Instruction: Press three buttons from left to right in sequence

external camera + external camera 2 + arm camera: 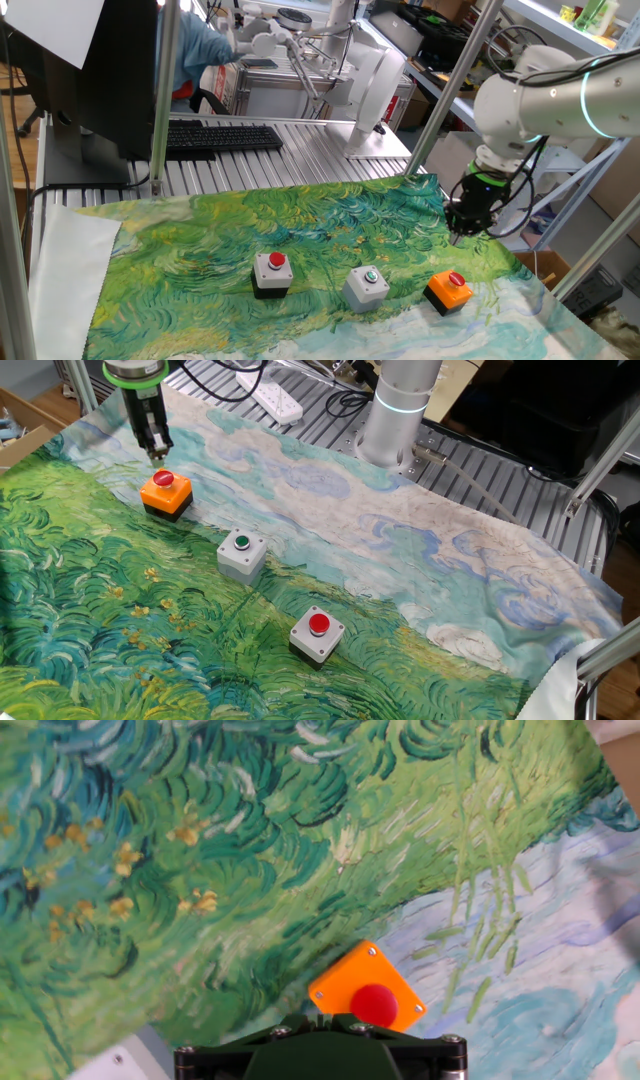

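I am holding my gripper (157, 453) closed, pointing down, up in the air near the orange box with the red button (166, 492). The grey box with the green button (241, 553) and the black-and-white box with the red button (318, 635) are sitting in a row beside it on the painted cloth surface (420, 560).

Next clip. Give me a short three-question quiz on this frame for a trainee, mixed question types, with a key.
1. True or false: the end effector hangs above the cloth, touching no button box.
2. Which box is nearest the end effector? A) black-and-white box B) grey box C) orange box
3. Fill in: the button on the grey box is coloured ____.

Key
1. True; it sits just beside the orange box, fingers shut.
2. C
3. Green
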Robot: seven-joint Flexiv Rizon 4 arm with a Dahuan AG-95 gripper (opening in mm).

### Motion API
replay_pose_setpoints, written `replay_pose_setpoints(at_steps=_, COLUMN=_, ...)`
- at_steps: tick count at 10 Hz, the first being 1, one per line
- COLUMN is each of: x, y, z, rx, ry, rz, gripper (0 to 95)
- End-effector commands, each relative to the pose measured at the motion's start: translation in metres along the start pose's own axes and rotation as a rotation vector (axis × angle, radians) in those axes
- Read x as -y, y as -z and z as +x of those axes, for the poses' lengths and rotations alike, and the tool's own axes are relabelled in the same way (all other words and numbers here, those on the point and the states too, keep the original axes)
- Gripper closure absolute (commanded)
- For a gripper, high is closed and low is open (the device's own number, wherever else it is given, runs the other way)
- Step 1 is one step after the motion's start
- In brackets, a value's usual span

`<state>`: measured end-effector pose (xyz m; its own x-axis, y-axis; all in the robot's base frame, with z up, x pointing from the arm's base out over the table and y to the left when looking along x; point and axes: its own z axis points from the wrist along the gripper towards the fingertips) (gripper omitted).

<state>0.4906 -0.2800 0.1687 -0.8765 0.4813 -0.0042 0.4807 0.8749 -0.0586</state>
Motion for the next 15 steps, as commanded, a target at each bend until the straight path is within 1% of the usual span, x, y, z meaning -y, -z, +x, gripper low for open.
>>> replay_pose_setpoints(at_steps=1, x=0.014, y=-0.006, z=0.000, rx=0.005, ry=0.005, rz=-0.003, gripper=95.0)
replay_pose_setpoints(at_steps=2, x=0.035, y=-0.013, z=-0.005, rx=0.007, ry=0.074, rz=-0.005, gripper=95.0)
replay_pose_setpoints(at_steps=3, x=0.048, y=-0.017, z=-0.009, rx=0.009, ry=0.123, rz=-0.006, gripper=95.0)
replay_pose_setpoints(at_steps=4, x=0.054, y=-0.019, z=-0.010, rx=0.012, ry=0.160, rz=-0.002, gripper=95.0)
replay_pose_setpoints(at_steps=6, x=0.057, y=-0.021, z=-0.008, rx=0.008, ry=0.258, rz=0.003, gripper=95.0)
replay_pose_setpoints(at_steps=7, x=0.057, y=-0.021, z=-0.008, rx=0.006, ry=0.277, rz=0.003, gripper=95.0)
replay_pose_setpoints(at_steps=8, x=0.057, y=-0.021, z=-0.007, rx=0.002, ry=0.337, rz=0.000, gripper=95.0)
replay_pose_setpoints(at_steps=10, x=0.060, y=-0.024, z=-0.003, rx=0.005, ry=0.385, rz=-0.007, gripper=95.0)
replay_pose_setpoints(at_steps=11, x=0.061, y=-0.026, z=-0.001, rx=0.002, ry=0.404, rz=-0.023, gripper=95.0)
replay_pose_setpoints(at_steps=12, x=0.060, y=-0.031, z=0.001, rx=0.003, ry=0.395, rz=-0.043, gripper=95.0)
replay_pose_setpoints(at_steps=14, x=0.057, y=-0.041, z=0.005, rx=0.017, ry=0.389, rz=-0.038, gripper=95.0)
replay_pose_setpoints(at_steps=15, x=0.058, y=-0.044, z=0.007, rx=0.024, ry=0.390, rz=-0.038, gripper=95.0)
